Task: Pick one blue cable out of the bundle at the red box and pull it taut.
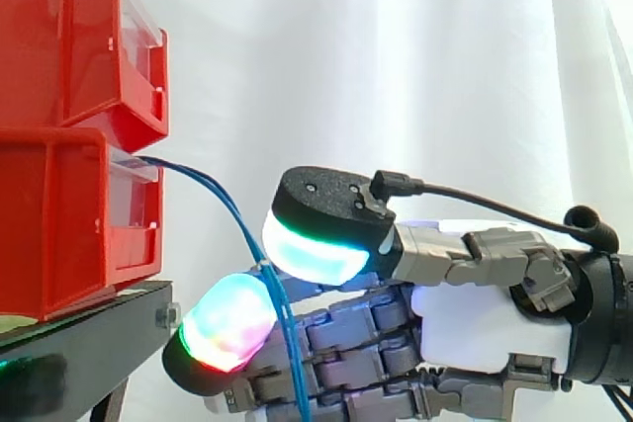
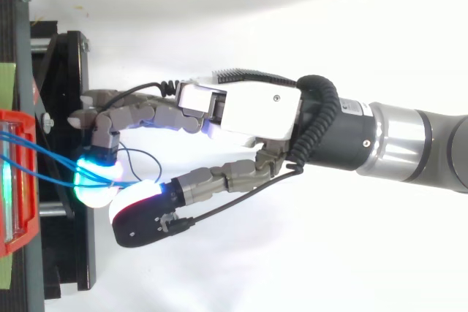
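A robot hand (image 1: 475,315) with a white palm reaches in from the right. Its grey fingers (image 1: 346,343) stretch level toward a stack of red bins. The thumb pad (image 1: 315,236) glows white, cyan and green. It sits just above a finger pad (image 1: 229,323) that glows red, green and magenta. The two pads are closed together on thin blue cables (image 1: 212,189), pinching them where they pass between the tips.

From above, the hand (image 2: 256,111) lies across the middle of the view. The pinch is just beside the near edge of the stand (image 2: 69,71).

The cables leave the front of the lower bin (image 1: 59,219) and curve out and down in a loose arc to the pinch. Below it they hang steeply in front of the fingers and run to the bottom edge of the side view. In the top view the cables (image 2: 44,155) run as separate strands from the bin at the left and meet at the pads.

An upper bin (image 1: 69,37) is stacked on the lower bin, and the lower one sits on the black stand. A white curtain (image 1: 415,66) hangs behind everything. The silver-grey arm (image 2: 420,144) enters from the right edge.
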Robot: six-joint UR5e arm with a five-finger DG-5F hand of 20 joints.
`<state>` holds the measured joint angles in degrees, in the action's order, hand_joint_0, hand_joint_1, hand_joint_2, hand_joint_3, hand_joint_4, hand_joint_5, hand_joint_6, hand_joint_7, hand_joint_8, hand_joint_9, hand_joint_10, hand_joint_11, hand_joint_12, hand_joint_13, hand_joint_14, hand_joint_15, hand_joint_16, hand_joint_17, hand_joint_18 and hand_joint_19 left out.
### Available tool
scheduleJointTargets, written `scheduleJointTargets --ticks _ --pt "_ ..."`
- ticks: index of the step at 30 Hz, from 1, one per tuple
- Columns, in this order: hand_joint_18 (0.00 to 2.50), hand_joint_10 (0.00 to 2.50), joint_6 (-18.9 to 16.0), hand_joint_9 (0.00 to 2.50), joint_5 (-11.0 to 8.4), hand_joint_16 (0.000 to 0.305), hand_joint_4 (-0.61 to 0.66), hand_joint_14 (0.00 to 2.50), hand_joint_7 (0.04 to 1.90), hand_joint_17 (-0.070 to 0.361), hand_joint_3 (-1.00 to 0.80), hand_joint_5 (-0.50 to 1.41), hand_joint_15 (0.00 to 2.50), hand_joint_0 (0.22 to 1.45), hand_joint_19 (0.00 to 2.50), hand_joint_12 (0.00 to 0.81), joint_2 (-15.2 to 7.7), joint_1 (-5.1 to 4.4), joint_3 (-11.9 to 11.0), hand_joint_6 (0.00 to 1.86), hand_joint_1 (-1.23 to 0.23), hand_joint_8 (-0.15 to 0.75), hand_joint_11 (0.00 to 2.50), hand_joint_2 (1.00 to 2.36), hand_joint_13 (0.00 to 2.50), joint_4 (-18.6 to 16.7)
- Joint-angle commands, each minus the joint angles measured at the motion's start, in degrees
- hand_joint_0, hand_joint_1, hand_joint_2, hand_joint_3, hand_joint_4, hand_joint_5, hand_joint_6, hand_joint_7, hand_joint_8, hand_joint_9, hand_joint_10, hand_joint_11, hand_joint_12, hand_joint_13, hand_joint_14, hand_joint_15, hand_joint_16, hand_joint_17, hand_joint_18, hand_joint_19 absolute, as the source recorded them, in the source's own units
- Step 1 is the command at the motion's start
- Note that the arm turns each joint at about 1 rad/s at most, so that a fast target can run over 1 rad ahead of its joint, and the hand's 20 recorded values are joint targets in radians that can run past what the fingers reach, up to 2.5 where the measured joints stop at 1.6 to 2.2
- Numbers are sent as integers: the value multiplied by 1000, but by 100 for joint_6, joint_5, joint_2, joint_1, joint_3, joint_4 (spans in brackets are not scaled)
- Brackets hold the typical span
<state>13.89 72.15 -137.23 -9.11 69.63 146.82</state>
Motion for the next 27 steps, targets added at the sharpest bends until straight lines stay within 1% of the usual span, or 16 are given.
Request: scheduleJointTargets --ticks 1,3,6,9,14,16,17,19,20,22,27 --pt "0 0 0 247 28 55 231 1 1097 125 -356 -144 58 600 0 353 3 6 -46 556 -603 256 35 1011 0 40" --pt "0 0 0 248 28 55 230 0 1096 125 -351 -144 55 599 0 352 -5 -3 -46 558 -604 257 32 1010 0 58" --pt "0 0 0 250 36 55 227 2 1072 124 -334 -146 54 600 0 352 3 15 -46 579 -605 258 32 1012 0 58" --pt "0 2 0 252 36 55 205 0 1009 124 -312 -155 56 608 0 352 -5 15 -55 625 -605 257 39 1013 4 58" --pt "0 2 0 256 36 55 200 1 822 124 -287 -186 54 615 0 352 -5 24 -55 761 -619 258 61 1014 10 58" --pt "0 2 0 257 54 55 193 0 818 123 -267 -193 52 615 0 351 3 24 -152 779 -623 258 62 1015 13 75" --pt "0 1 0 256 72 55 188 0 786 123 -256 -199 56 615 0 352 3 24 -169 801 -627 258 75 1015 15 110" --pt "0 1 0 254 107 55 182 0 797 123 -229 -208 59 616 0 351 3 24 -213 822 -635 258 81 1016 15 198" --pt "0 2 0 253 107 54 187 2 783 122 -213 -214 56 617 0 350 3 33 -213 843 -637 258 87 1017 15 198" --pt "0 1 0 252 115 54 191 2 773 122 -195 -218 58 618 0 350 3 33 -266 864 -640 258 94 1018 16 321" --pt "0 2 -9 250 124 54 194 1 759 122 -196 -221 59 621 0 349 3 41 -319 878 -646 257 100 1018 20 427"
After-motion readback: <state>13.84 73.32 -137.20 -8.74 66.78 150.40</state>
